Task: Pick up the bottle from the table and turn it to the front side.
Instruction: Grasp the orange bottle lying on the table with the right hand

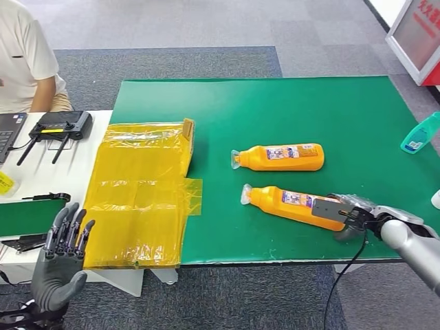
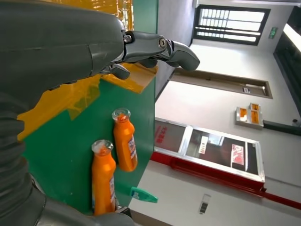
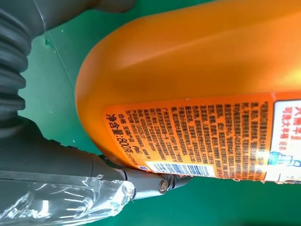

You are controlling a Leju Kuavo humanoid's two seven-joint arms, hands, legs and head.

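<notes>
The nearer orange plastic bottle [image 1: 291, 203] lies on its side on the green-covered bench [image 1: 363, 117], clear cap pointing towards the robot's left, and the right hand [image 1: 346, 214] sits at its base end with a dark finger [image 3: 152, 181] pressed along the lower edge of the label. Whether the fingers have truly closed around the body cannot be told, since the far side of the grasp is hidden. The left hand [image 1: 61, 261] hangs off the bench's near corner with its fingers [image 2: 160, 47] spread and holding nothing. The main risk is a slip: the bottle is smooth, rounded and gripped at its very end, so lifting it could let the long capped part droop or swing, or let the body roll out of the fingers back onto the bench. A roll could also knock the second orange bottle [image 1: 282, 157] lying just beyond it. Turning it with so little purchase may twist it in the hand rather than bring the front up. The face now showing carries dense small Chinese print on an orange panel, "800" in a net-content line, and a barcode strip [image 3: 181, 168], which suggests the back label; the brand name cannot be read. A crinkled clear plastic film [image 3: 60, 200] lies against the hand.
</notes>
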